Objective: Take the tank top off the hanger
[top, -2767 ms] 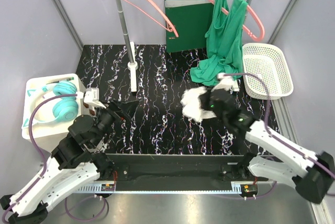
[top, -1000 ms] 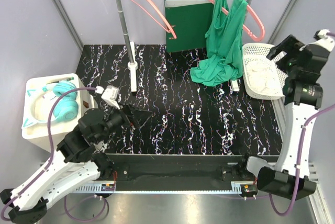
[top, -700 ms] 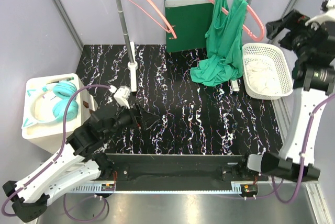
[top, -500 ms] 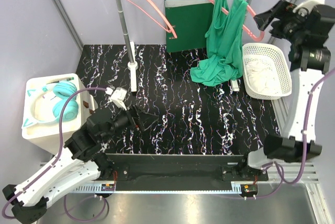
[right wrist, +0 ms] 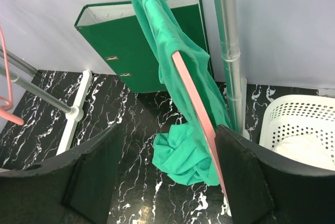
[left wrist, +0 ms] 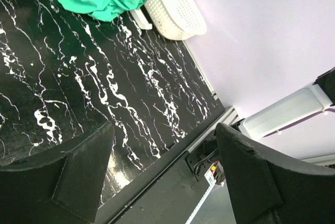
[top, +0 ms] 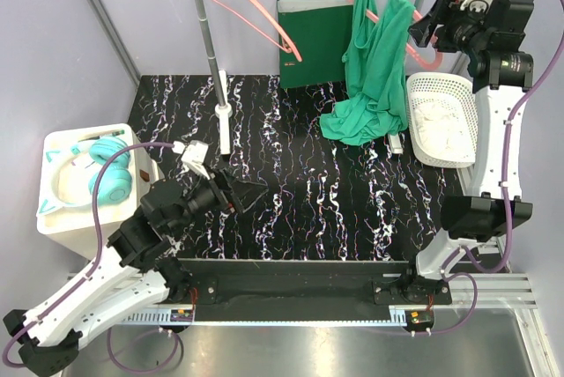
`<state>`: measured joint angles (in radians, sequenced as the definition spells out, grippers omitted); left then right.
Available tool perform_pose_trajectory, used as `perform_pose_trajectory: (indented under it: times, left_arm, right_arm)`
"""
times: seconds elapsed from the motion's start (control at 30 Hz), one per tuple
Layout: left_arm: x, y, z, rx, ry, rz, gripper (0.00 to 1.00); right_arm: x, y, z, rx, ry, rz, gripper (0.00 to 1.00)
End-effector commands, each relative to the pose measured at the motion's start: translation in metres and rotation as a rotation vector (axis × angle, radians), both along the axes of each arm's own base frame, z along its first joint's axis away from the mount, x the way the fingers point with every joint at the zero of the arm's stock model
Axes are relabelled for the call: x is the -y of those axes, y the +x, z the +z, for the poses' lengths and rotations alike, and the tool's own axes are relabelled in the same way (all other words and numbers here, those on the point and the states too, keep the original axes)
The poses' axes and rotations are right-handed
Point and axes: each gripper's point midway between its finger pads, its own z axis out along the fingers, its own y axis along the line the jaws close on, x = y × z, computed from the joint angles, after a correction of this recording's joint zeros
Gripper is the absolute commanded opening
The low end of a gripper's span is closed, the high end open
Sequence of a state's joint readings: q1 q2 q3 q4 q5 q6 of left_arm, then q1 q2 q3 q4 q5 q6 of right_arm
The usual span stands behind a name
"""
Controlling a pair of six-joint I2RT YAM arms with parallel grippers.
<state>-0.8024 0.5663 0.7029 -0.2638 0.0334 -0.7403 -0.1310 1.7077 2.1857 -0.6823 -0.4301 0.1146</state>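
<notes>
The right gripper's [right wrist: 168,130] black fingers [right wrist: 89,177] stand wide apart at 7 and 5 o'clock. Beyond them, a green fabric tank top [right wrist: 166,35] hangs on a pink plastic hanger [right wrist: 197,103] slanting from 12 to 5 o'clock. A green ring binder [right wrist: 118,41] leans at 11 o'clock, a grey metal pole [right wrist: 229,35] stands at 1, and a white perforated plastic basket [right wrist: 293,116] sits at 4.
</notes>
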Motion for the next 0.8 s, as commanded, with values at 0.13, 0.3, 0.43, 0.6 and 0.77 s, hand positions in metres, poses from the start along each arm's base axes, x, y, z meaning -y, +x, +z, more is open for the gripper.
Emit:
perform_pose_trajectory:
  times: [0.13,0.3,0.43,0.6,0.77]
  left_arm:
    - [0.009,0.002,0.022,0.042,-0.04,-0.03,0.82]
    - [0.007,0.005,0.023,0.051,-0.035,-0.011,0.82]
    - [0.007,0.005,0.024,0.052,-0.032,-0.009,0.82]
    - [0.006,0.007,0.022,0.047,-0.03,-0.002,0.82]
    - [0.007,0.007,0.023,0.044,-0.029,-0.003,0.82]
  right_arm:
    - [-0.002,0.01,0.005,0.041,-0.096,0.035,0.76]
    - [0.001,0.015,0.004,0.041,-0.106,0.025,0.75]
    - [-0.003,0.019,0.005,0.045,-0.101,0.044,0.74]
    - [-0.001,0.028,0.001,0.051,-0.137,0.056,0.73]
    - [0.0,0.029,0.017,0.096,-0.158,0.051,0.73]
